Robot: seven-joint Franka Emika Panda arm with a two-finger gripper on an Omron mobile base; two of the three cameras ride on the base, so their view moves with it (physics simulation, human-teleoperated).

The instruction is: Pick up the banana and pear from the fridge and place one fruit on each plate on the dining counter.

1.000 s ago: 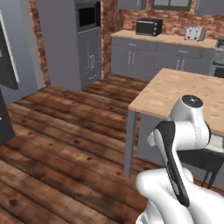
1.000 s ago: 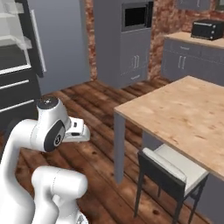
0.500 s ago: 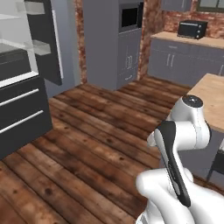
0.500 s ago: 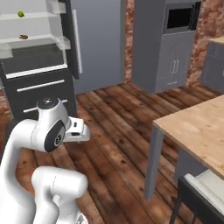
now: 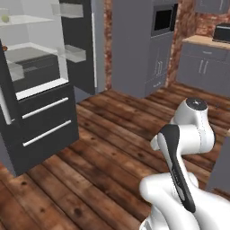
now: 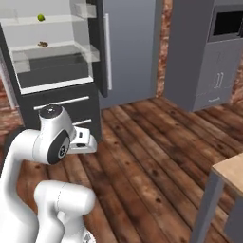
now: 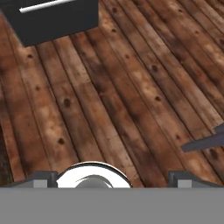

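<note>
The white Franka Panda arm with dark joints [image 5: 188,134] stands folded above its rounded white base, its upper link rising to a bulbous elbow capped by a dark disc — seen from behind on both sides. From the right base view its white wrist block [image 6: 84,141] juts forward from the elbow, level and compact. The two-finger gripper [image 7: 111,177] points down at the floor, its two small dark finger tips [image 7: 41,177] set wide apart at the frame's lower edge — nothing between them.
</note>
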